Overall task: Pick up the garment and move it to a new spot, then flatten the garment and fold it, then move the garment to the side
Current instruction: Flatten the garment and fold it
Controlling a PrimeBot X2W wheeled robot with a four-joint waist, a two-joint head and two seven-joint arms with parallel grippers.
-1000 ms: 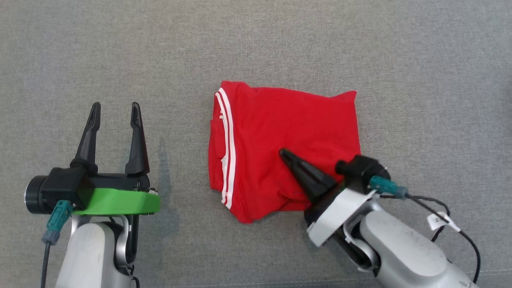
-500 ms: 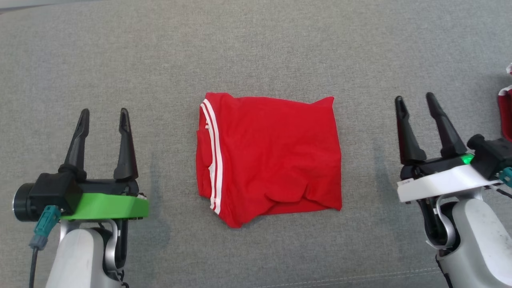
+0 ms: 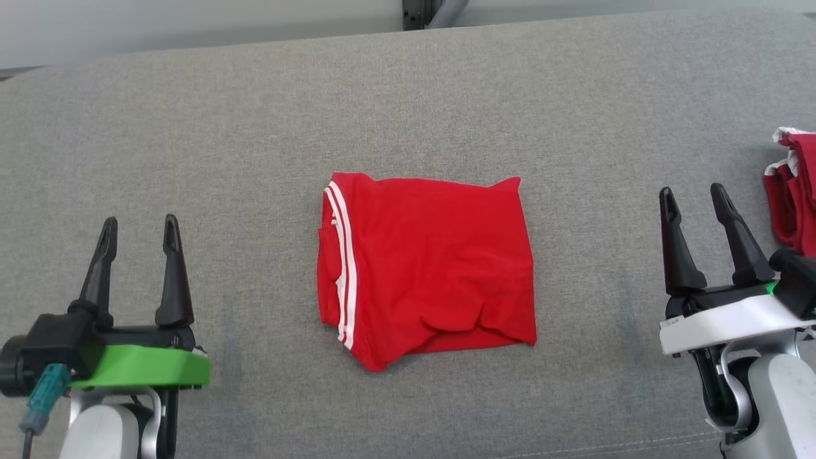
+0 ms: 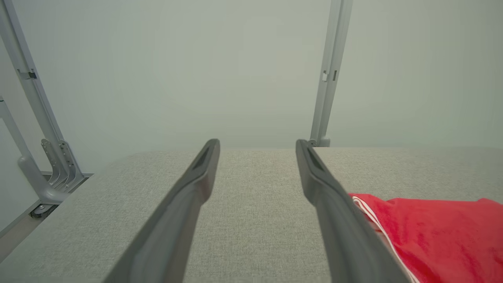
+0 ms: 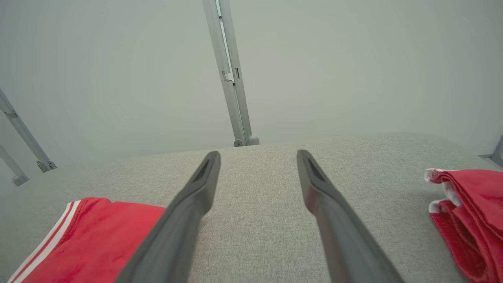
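The garment [image 3: 427,268] is red with two white stripes along its left side and lies folded into a rough square in the middle of the grey padded surface [image 3: 408,108]. My left gripper [image 3: 139,228] hovers open well to its left, nothing between the fingers. My right gripper [image 3: 693,196] stands open to its right, also empty. The left wrist view has the garment [image 4: 432,232] at lower right, beside the right finger. In the right wrist view the garment [image 5: 78,243] lies at lower left.
A second red cloth with white trim [image 3: 794,204] lies bunched at the right edge of the surface, close beside my right gripper; it shows too in the right wrist view [image 5: 467,220]. Grey metal frame posts [image 5: 230,74] rise behind the far edge.
My right gripper was shut with its tips on the garment's lower right; it has let go, opened and drawn back to the right. The head camera has tilted up, shifting the picture.
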